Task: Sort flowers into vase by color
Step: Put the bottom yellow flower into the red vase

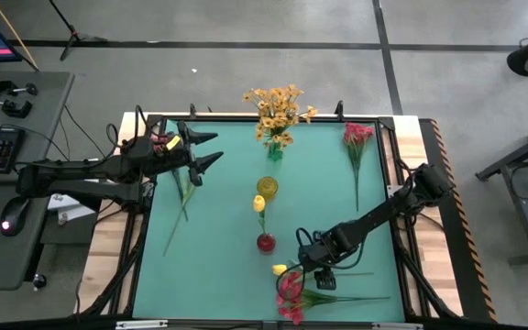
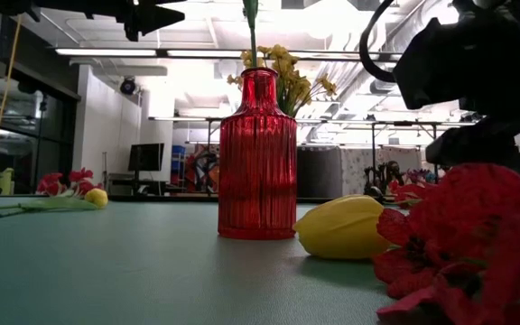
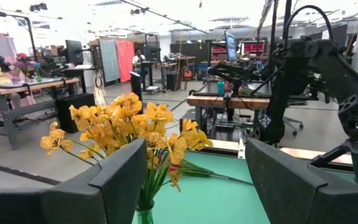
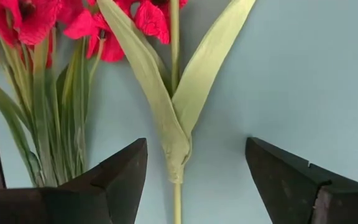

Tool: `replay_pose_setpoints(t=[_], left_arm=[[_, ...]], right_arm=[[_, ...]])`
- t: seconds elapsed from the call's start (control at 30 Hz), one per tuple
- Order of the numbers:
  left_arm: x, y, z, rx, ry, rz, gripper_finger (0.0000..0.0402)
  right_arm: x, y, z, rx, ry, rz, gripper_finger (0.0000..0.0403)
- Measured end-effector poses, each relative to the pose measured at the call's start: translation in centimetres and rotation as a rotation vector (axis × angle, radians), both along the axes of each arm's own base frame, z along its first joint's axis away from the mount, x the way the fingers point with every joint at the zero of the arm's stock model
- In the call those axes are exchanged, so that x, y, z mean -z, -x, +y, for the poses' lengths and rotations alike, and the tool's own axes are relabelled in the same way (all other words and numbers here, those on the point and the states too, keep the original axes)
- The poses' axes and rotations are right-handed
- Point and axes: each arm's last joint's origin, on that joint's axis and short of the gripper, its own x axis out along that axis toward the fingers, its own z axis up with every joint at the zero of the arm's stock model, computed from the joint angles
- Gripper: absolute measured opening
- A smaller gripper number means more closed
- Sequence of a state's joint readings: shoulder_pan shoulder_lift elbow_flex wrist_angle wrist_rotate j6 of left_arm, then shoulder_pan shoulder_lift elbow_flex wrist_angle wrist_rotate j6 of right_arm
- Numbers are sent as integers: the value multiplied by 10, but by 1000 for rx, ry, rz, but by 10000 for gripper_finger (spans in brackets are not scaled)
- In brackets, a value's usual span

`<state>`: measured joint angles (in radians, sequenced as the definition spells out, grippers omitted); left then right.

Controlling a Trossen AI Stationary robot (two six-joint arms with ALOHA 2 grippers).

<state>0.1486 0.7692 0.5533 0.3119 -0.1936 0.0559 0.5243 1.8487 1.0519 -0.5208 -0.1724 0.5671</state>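
Observation:
Several flowers lie on the green mat (image 1: pixel 218 275). A red-blossomed stem (image 1: pixel 291 295) with long green leaves (image 4: pixel 179 106) lies by the near edge, beside a yellow tulip bud (image 1: pixel 280 269). My right gripper (image 1: pixel 324 278) points down over the tulip's stem and is open, one finger on either side of the stalk (image 4: pixel 176 186), not touching it. A red vase (image 2: pixel 257 153) at mid-table holds a yellow tulip (image 1: pixel 258 203). A green vase (image 1: pixel 275 151) at the far edge holds orange-yellow sprays (image 3: pixel 123 124). My left gripper (image 1: pixel 211 151) hovers open and level at the far left.
An amber vase (image 1: pixel 267 186) stands between the red and green vases. A pink-red flower (image 1: pixel 357 137) lies at the far right. Another long green stem (image 1: pixel 180 206) lies on the mat's left side, below the left arm. The mat is bare at mid-right.

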Motion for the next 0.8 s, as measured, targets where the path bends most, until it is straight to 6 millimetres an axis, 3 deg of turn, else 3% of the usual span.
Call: replay_pose_setpoints(t=[0.23, 0.43, 0.63, 0.8], left_arm=[[0, 0, 0, 0, 0, 0, 261], [0, 0, 0, 0, 0, 0, 261], [0, 0, 0, 0, 0, 0, 261], [0, 0, 0, 0, 0, 0, 261]], right_arm=[[3, 2, -1, -63, 88, -34, 260], [4, 5, 3, -100, 148, -66, 227], [4, 7, 7, -212, 219, -112, 178], [5, 8, 5, -245, 280, -130, 111]])
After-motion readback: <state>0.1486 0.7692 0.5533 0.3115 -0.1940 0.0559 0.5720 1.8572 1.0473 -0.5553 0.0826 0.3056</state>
